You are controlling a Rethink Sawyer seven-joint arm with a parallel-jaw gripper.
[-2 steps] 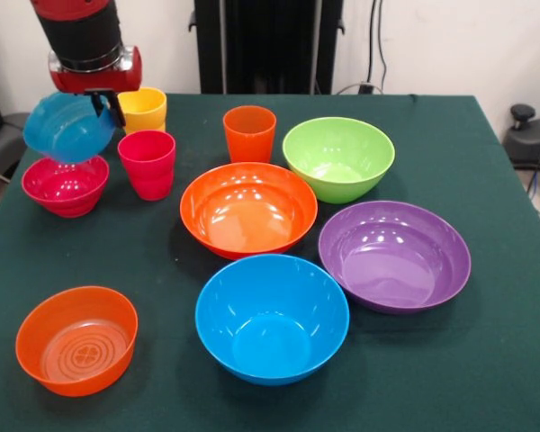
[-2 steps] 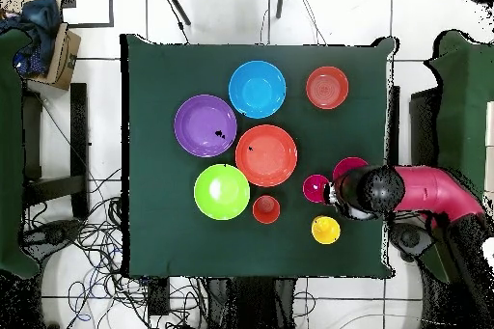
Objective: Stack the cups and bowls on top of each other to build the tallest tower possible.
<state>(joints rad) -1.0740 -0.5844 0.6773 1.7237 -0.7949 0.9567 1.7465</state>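
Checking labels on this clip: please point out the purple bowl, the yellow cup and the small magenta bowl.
purple bowl (image 1: 394, 256), front view, inner floor.
yellow cup (image 1: 146, 110), front view, outer wall.
small magenta bowl (image 1: 65, 186), front view, inside near the rim.

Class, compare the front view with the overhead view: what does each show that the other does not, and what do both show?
Front only: the pincer holding a tilted translucent blue bowl just above the magenta bowl.
Overhead only: the floor round the table, with cables; here the arm hides the blue bowl.
Both: the purple bowl, lime bowl and three cups, like the yellow cup.
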